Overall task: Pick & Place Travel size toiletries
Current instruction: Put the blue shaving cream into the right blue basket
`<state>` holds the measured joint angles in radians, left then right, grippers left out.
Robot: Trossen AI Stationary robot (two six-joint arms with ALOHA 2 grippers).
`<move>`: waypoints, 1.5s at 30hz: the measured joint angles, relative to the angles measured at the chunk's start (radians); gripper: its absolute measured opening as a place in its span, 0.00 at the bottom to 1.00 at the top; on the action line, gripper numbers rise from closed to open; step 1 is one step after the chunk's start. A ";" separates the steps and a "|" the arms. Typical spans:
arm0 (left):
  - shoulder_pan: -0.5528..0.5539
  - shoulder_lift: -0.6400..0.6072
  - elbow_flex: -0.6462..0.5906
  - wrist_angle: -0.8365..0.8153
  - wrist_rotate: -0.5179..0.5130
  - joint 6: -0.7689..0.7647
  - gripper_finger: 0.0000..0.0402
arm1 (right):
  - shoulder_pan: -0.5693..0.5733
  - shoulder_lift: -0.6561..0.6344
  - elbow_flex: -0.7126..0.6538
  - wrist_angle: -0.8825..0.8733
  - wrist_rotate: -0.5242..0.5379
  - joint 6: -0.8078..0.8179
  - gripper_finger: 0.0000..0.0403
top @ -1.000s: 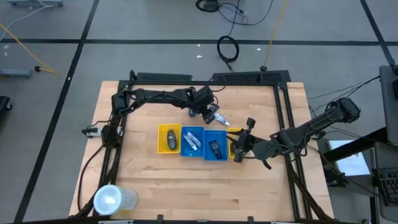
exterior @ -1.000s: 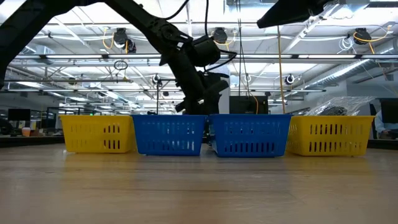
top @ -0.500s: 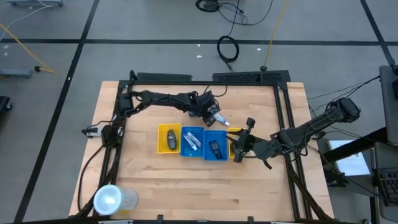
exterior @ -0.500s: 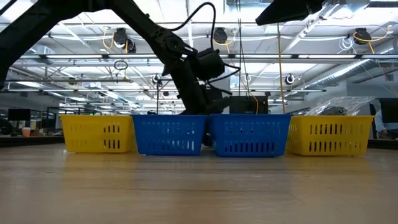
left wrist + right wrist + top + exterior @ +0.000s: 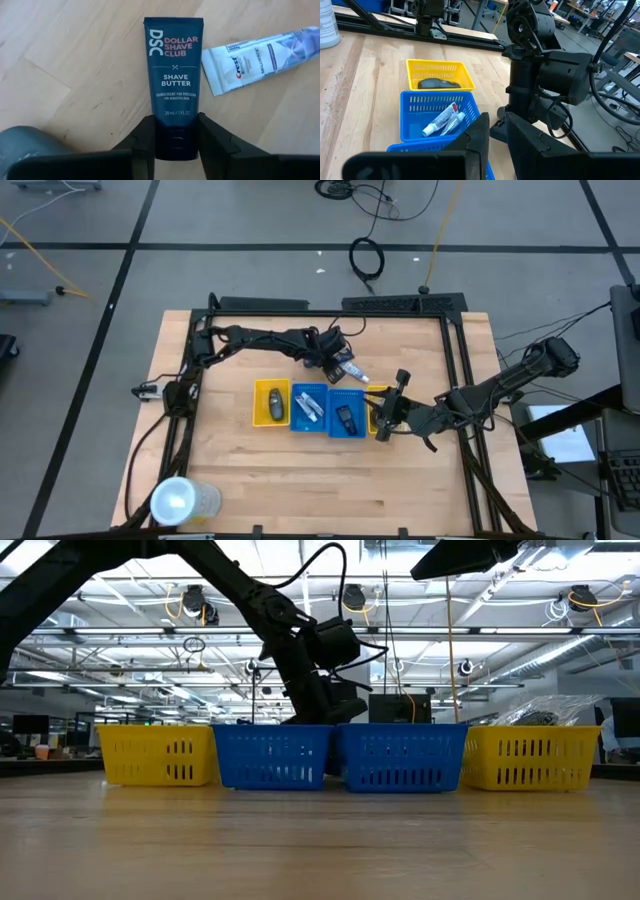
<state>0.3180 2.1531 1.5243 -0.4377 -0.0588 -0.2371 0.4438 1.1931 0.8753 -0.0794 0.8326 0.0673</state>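
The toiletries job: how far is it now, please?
Done: items already lie in the yellow basket and two blue baskets. In hand: the left tool is closed on the shave butter tube. Left: the toothpaste tube lies on the table.

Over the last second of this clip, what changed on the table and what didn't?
The left tool dropped lower behind the blue trays and closed its fingers on the cap end of the dark shave butter tube, which lies on the wood beside a white toothpaste tube. The right tool, the trays' contents and the white canister stayed put.
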 joint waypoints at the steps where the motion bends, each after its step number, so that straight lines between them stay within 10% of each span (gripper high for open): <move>1: 0.000 -0.001 0.000 -0.006 -0.001 0.013 0.23 | 0.000 0.000 0.000 0.000 0.000 0.000 0.13; 29: -0.058 -0.282 0.024 -0.145 -0.117 0.171 0.23 | 0.000 0.000 0.000 -0.004 0.002 0.020 0.13; 45: -0.403 -0.460 0.024 -0.244 -0.647 0.473 0.23 | -0.086 0.000 0.000 0.029 0.003 0.026 0.13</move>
<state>-0.0852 1.6931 1.5482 -0.6821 -0.7058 0.2359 0.3579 1.1927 0.8757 -0.0506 0.8359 0.0929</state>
